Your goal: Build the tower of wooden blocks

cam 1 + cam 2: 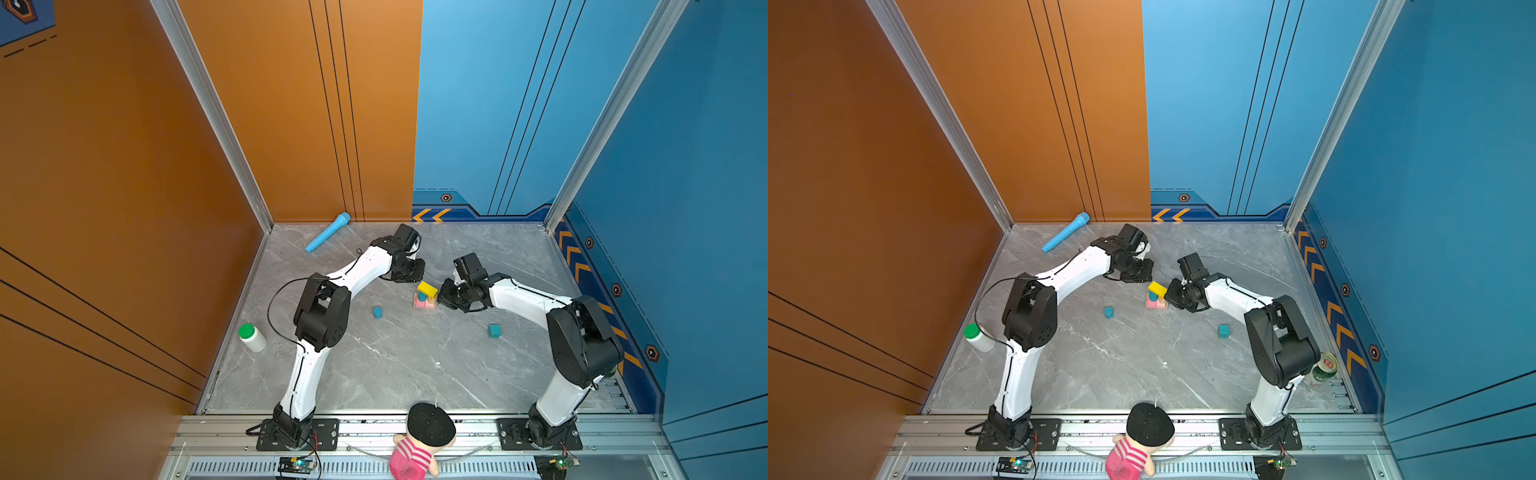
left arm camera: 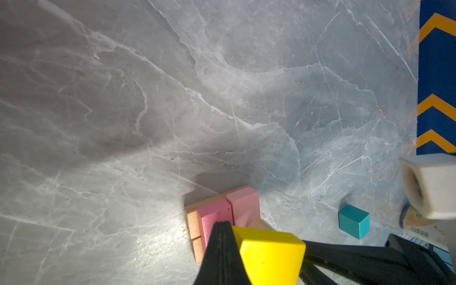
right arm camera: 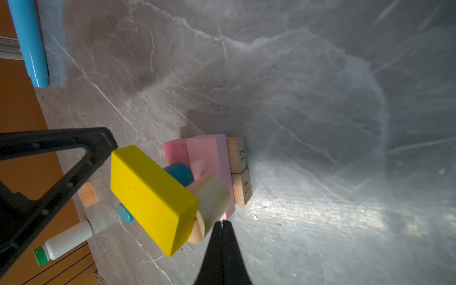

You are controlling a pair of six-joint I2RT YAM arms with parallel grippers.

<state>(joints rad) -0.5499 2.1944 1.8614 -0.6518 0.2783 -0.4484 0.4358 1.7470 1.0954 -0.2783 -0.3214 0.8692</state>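
The tower (image 1: 424, 297) stands mid-table in both top views. Its base is pink bars (image 3: 209, 158) laid on tan bars (image 3: 240, 170). A blue cylinder (image 3: 180, 172) and a pale cylinder (image 3: 212, 197) stand on them and carry a yellow bar (image 3: 150, 195). My left gripper (image 2: 223, 224) is shut and empty, its tip beside the yellow bar (image 2: 269, 254) on the tower's far-left side. My right gripper (image 3: 223, 222) is shut and empty too, close against the pale cylinder on the tower's right. A loose blue cylinder (image 1: 377, 312) and a teal cube (image 1: 494, 331) lie on the table.
A light-blue toy microphone (image 1: 327, 232) lies at the back left near the wall. A white bottle with a green cap (image 1: 252, 337) stands at the left edge. A doll (image 1: 419, 444) sits on the front rail and a can (image 1: 1325, 368) stands by the right arm's base. A small tan disc (image 3: 86, 194) lies beyond the tower.
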